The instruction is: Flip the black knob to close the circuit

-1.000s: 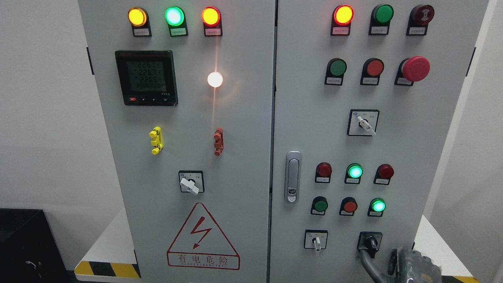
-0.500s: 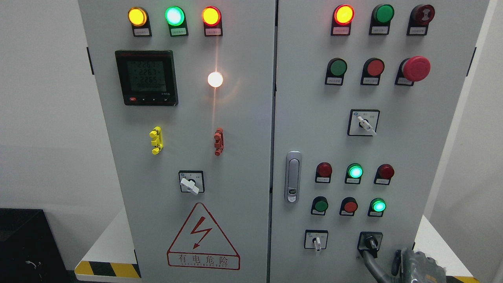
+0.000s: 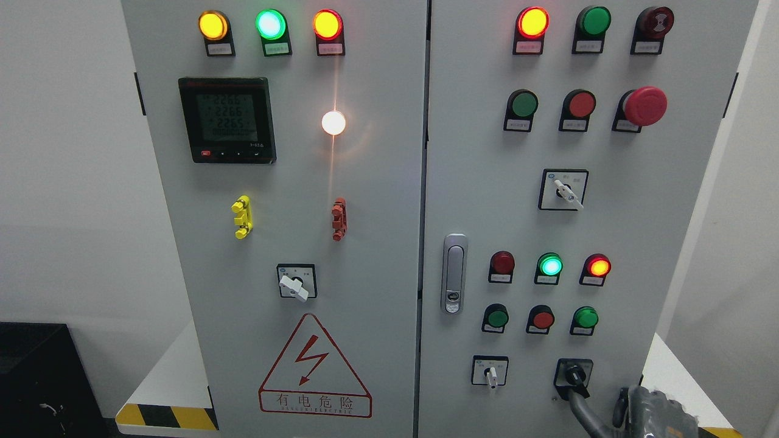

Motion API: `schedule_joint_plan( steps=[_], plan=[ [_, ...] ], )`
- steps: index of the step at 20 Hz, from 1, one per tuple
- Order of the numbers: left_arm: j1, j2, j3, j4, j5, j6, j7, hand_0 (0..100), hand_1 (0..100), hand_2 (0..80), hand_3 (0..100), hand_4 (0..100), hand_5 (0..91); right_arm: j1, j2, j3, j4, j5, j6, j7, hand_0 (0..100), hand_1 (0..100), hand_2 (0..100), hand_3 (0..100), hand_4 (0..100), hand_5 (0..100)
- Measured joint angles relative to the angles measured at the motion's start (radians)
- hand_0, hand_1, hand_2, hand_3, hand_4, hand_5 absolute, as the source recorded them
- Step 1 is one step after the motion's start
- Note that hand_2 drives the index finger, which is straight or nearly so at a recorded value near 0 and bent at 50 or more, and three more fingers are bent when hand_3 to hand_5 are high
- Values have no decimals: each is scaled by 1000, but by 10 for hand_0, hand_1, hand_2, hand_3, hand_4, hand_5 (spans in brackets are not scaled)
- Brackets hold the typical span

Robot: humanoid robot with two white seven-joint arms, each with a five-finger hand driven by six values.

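Red lamp (image 3: 599, 267) lit, our right hand (image 3: 654, 413) moved to the right; finger (image 3: 585, 417) on black knob (image 3: 572, 375), grip unclear, we'd release gently.

The right hand (image 3: 654, 413) is showing at the bottom right edge, one grey finger (image 3: 581, 410) reaching up and touching the black knob (image 3: 572, 374). Above the knob, a red lamp (image 3: 598, 267) and a green lamp (image 3: 551, 266) are glowing, while the green lamp below (image 3: 585, 317) is sitting dark. The meter (image 3: 227, 119) is displaying digits.
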Motion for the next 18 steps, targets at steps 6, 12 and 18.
schedule_joint_plan(
  steps=[6,12,18],
  plan=[
    [0,0,0,0,0,0,0,120,556,0,0,0,0,-1,-1,-4,-1,-12,-1,-9,0,27,847,1000,984,1000],
    [0,0,0,0,0,0,0,120,556,0,0,0,0,-1,-1,-7,-2,-17,-3,-15,0,26,847,1000,983,1000],
    [0,0,0,0,0,0,0,120,556,0,0,0,0,-1,-1,-8,-5,-21,-4,-17,0,27,846,1000,982,1000]
  ],
)
